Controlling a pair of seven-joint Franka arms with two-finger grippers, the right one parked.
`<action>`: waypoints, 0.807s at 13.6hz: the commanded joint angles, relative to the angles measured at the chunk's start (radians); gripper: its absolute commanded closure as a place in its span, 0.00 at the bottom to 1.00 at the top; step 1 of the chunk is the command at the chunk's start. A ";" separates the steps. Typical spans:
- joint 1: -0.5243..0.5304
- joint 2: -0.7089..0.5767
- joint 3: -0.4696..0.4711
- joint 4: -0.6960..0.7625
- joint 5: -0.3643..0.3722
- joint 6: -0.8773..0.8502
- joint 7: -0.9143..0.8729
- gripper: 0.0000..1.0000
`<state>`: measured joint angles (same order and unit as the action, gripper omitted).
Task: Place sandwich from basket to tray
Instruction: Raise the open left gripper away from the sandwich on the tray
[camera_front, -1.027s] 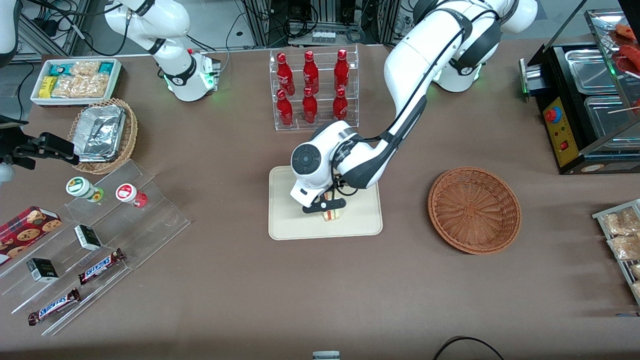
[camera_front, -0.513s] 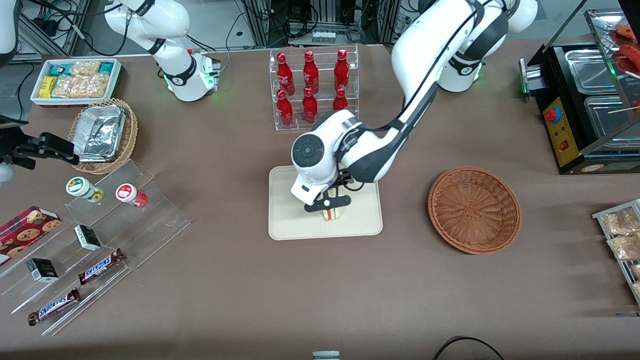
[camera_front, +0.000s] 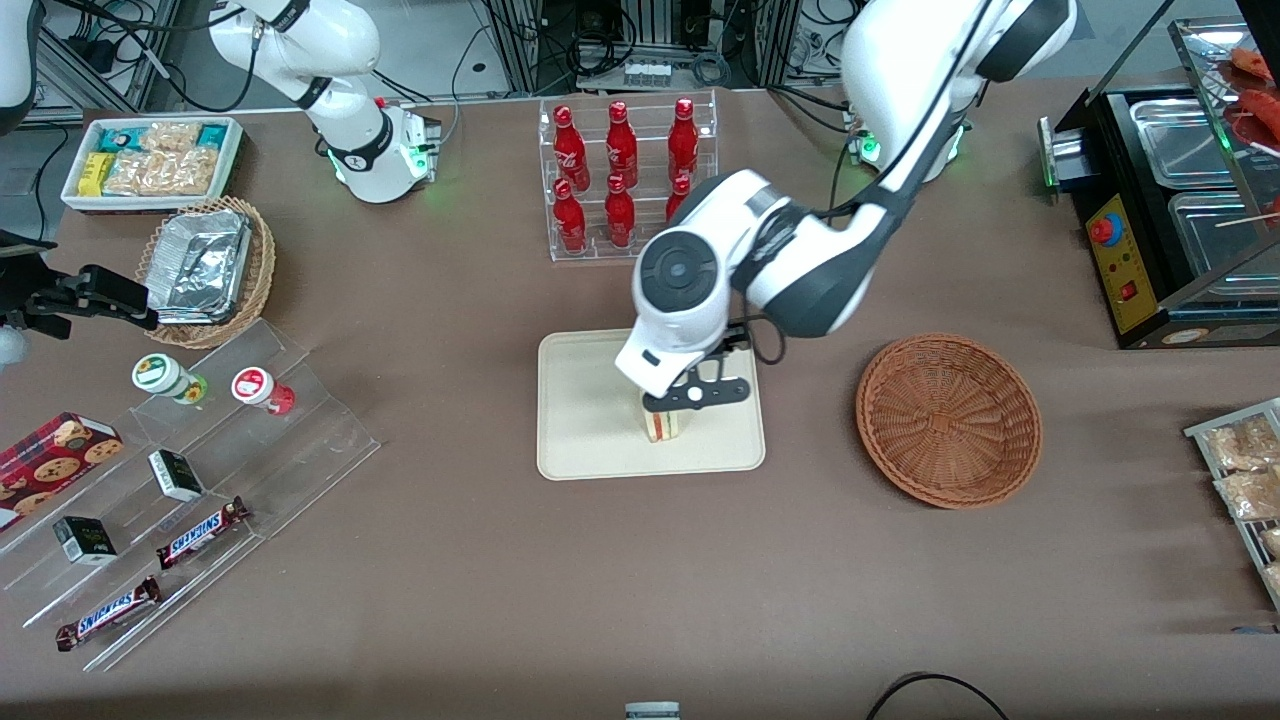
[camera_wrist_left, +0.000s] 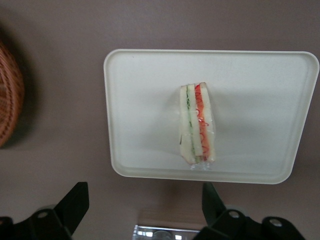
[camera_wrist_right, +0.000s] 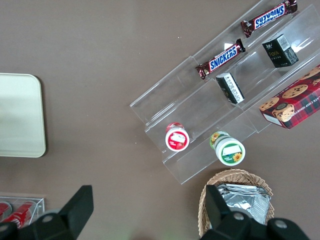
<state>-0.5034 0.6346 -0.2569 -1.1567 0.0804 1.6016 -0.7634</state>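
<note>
Sandwich (camera_front: 664, 425) sits on its edge on tray (camera_front: 590, 440) (filling stripes showing), nearer the basket (camera_front: 948, 420) end. Claw (camera_front: 695, 394) hangs above it, fingers spread wide, holding nothing.

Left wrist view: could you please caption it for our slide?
Open gripper above a wrapped triangular sandwich on the cream rectangular tray.

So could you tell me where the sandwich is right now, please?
The sandwich lies on the tray, standing on edge, with the open hand above it and the basket beside the tray.
</note>
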 joint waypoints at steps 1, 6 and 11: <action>0.058 -0.053 0.005 -0.035 -0.005 -0.043 0.201 0.00; 0.233 -0.130 0.004 -0.109 -0.004 -0.068 0.502 0.00; 0.394 -0.274 0.005 -0.251 0.024 -0.071 0.641 0.00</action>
<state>-0.1638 0.4601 -0.2433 -1.2900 0.0947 1.5308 -0.1548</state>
